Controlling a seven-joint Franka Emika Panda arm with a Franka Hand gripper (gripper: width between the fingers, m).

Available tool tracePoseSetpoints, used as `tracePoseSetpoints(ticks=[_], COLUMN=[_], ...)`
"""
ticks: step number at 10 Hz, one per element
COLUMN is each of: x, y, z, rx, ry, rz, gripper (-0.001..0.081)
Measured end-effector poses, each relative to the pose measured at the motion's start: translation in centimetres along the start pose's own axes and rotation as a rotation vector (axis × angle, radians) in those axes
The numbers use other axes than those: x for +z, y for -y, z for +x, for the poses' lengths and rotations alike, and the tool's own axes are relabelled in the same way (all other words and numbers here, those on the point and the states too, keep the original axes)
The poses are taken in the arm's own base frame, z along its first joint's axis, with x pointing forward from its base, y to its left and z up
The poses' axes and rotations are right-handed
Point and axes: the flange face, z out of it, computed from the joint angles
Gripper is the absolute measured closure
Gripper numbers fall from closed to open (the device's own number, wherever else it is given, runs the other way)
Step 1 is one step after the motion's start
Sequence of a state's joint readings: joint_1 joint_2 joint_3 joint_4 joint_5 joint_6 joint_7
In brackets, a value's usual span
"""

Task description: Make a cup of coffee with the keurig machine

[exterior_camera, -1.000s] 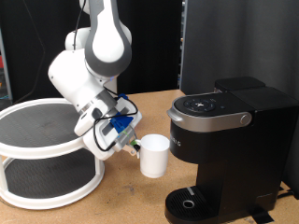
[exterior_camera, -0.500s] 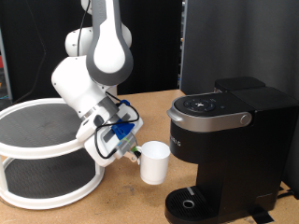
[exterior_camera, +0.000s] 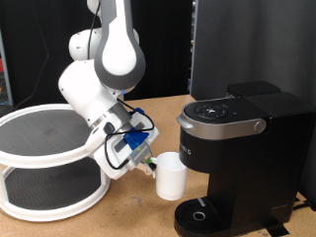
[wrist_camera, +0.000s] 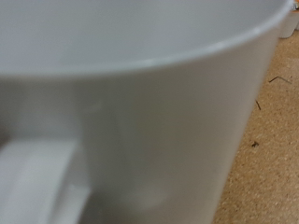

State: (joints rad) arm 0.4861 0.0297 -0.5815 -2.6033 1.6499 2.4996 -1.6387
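On the exterior view's left I see the two-tier white round rack (exterior_camera: 39, 163) sitting on the desk (exterior_camera: 128, 212). Just to its right my arm (exterior_camera: 104, 74) bends down, and the end effector (exterior_camera: 148, 161) is clamped on the handle side of the cup (exterior_camera: 171, 176) — the white mug hangs upright in its grip, lifted off the wood, open mouth up. The cup is just beside the front of the keurig machine (exterior_camera: 237, 148), close above the round drip base (exterior_camera: 202, 214) and a little to its left, not yet under the brew head. The machine's silver-grey lid handle (exterior_camera: 232, 124) is down, so the lid looks shut.

In the wrist view the cup (wrist_camera: 149, 121) fills nearly the whole picture — rim, curved white wall and part of the handle (wrist_camera: 33, 187) — with a strip of the brown desk (wrist_camera: 271, 140) beside it; the fingers themselves do not show there.
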Motion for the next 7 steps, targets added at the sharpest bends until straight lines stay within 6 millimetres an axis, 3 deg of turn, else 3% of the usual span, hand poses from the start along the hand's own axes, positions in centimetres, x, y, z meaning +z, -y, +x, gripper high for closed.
tracePoseSetpoints(ticks=[4,7], x=[1.4,2.5], y=[0.7,1.7], z=[1.2,0.8], rx=[-0.02,-0.044], ry=[-0.002,0.006], rz=[0.019,0.044], gripper=[0.0743,0.0743])
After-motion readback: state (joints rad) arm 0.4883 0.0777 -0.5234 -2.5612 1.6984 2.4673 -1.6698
